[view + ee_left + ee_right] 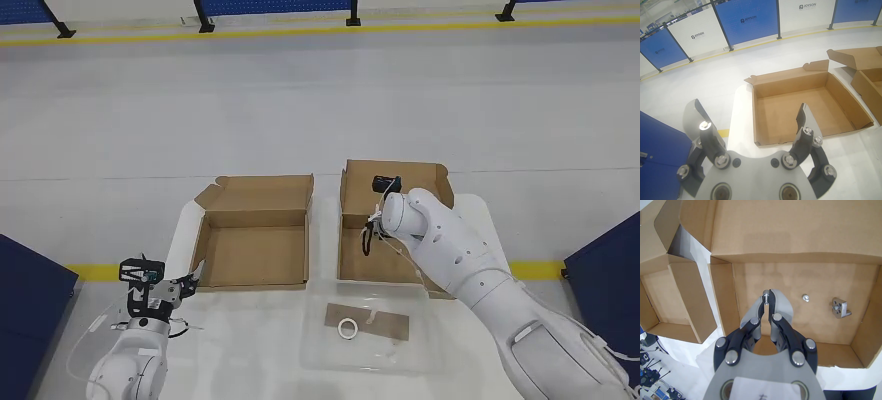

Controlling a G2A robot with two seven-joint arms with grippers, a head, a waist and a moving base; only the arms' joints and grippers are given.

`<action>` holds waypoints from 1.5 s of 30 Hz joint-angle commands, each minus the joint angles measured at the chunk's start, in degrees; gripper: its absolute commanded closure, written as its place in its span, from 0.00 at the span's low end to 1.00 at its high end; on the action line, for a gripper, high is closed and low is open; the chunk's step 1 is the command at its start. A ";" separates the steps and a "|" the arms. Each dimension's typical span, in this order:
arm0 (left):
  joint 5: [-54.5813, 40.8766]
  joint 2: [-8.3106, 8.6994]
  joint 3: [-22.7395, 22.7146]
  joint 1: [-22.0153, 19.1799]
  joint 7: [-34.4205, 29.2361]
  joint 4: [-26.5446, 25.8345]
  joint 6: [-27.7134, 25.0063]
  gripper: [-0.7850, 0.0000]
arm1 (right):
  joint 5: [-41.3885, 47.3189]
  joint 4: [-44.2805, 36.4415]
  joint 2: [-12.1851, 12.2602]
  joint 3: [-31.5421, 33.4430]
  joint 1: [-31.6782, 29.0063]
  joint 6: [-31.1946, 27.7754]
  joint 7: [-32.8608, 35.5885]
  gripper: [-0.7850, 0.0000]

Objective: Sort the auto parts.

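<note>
We see right gripper (767,297) clenched on a bolt (766,299), threads half hidden by its pads (772,303), second bolt (805,298) and bracket (839,308) beside it; left gripper (750,104) splayed wide.

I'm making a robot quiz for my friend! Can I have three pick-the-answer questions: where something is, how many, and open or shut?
1. Where is the metal bracket? A in the clear tray; B in the right box; C on the floor.
2. How many cardboard boxes are on the table? A one; B two; C four.
3. The right gripper is: A wide open; B shut on a ring; C shut on a bolt.
Answers: B, it lies on that box's floor; B, the left box stands beside the right one; C, it pinches the bolt.
</note>
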 commanded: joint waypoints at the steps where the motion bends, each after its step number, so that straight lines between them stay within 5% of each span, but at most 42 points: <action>1: 0.00 0.00 0.00 0.00 0.00 0.00 0.00 0.00 | 0.00 0.01 0.00 0.00 0.00 -0.01 0.00 1.00; 45: 0.00 0.00 0.00 0.00 0.00 0.00 0.00 0.00 | -2.13 3.52 -0.93 0.41 -2.26 1.71 0.53 1.00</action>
